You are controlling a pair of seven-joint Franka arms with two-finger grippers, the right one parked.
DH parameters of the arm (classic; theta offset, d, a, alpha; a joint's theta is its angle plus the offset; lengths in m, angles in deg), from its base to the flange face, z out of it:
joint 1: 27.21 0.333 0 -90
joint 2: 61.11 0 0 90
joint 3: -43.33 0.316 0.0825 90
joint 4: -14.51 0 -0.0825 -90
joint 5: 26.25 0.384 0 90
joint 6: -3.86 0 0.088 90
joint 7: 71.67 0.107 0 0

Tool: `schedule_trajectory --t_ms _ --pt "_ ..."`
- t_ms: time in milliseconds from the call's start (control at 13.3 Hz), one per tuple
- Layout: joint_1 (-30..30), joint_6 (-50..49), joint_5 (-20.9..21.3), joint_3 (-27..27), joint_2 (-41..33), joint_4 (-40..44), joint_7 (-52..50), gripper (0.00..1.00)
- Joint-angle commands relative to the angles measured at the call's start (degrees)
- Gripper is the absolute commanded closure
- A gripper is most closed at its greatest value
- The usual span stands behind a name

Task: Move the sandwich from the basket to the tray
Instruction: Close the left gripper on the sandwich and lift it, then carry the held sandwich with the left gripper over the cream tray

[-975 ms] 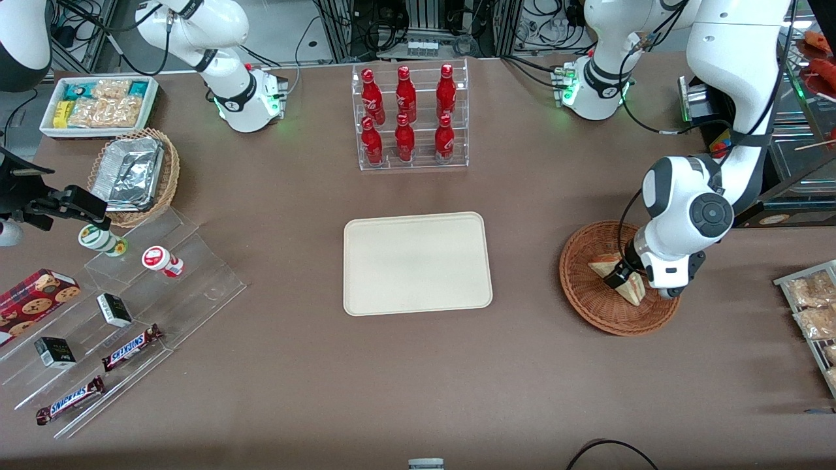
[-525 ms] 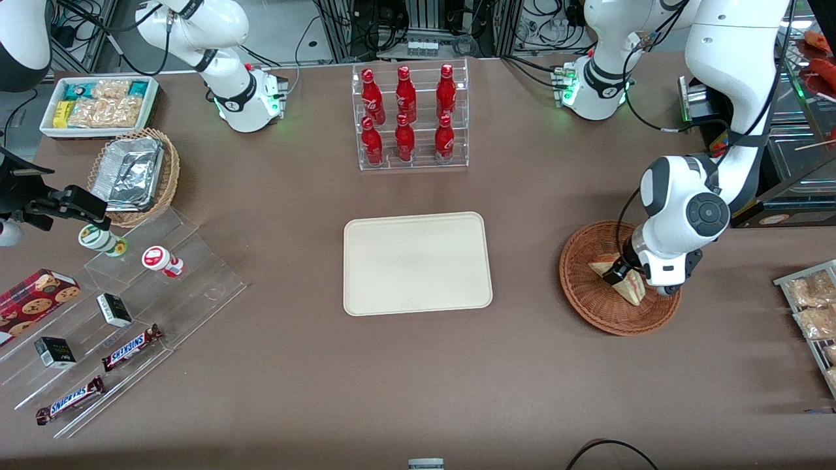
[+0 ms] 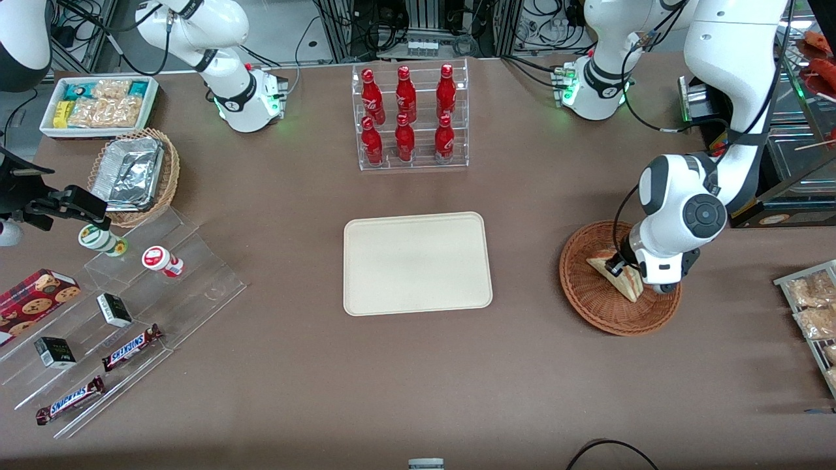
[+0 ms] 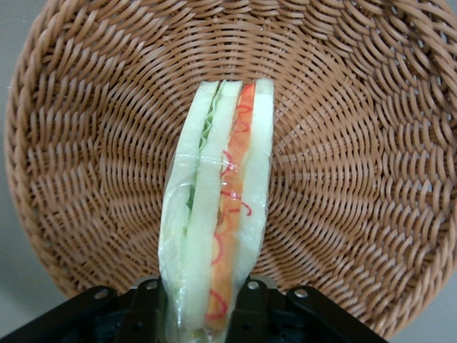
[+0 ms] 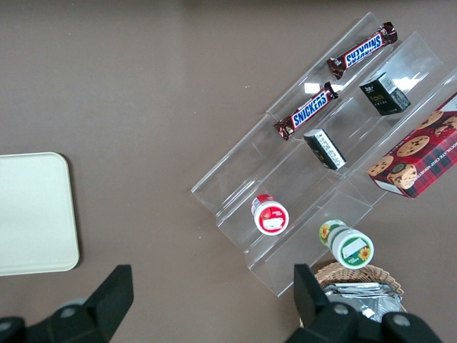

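Observation:
The sandwich (image 3: 614,277) is a wrapped triangular wedge of white bread with red and green filling. My left gripper (image 3: 617,266) is closing on it, one finger (image 4: 146,307) on each side, and it still rests on the floor of the round reddish-brown wicker basket (image 3: 588,303). In the left wrist view the sandwich (image 4: 218,214) stands on edge over the basket's weave (image 4: 343,157). The cream-beige tray (image 3: 417,262) lies flat at the table's middle, toward the parked arm's end from the basket, with nothing on it. A corner of the tray (image 5: 32,211) shows in the right wrist view.
A clear rack of red bottles (image 3: 408,117) stands farther from the front camera than the tray. Clear stepped shelves with snack bars and cups (image 3: 124,307), a tan basket of foil trays (image 3: 134,173) and a white snack bin (image 3: 98,104) lie toward the parked arm's end. Packets (image 3: 813,307) lie at the working arm's edge.
My left gripper has come down a little and begun to close on the sandwich, shifting slightly farther from the front camera.

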Motion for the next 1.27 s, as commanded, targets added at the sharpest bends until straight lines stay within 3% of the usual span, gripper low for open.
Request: schedule_trajectory --t_ms 0,300,600,1200 --pt "-2.3 -7.2 1.1 0.4 -1.8 4.8 -0.9 1.0" --pt "-7.0 -15.4 1.1 0.3 -1.6 11.2 -0.5 1.0" --pt "-13.8 -16.7 0.8 0.2 -1.2 13.4 -0.9 1.0" --pt "-28.5 -16.6 -1.1 0.1 11.0 28.8 -3.7 1.0"
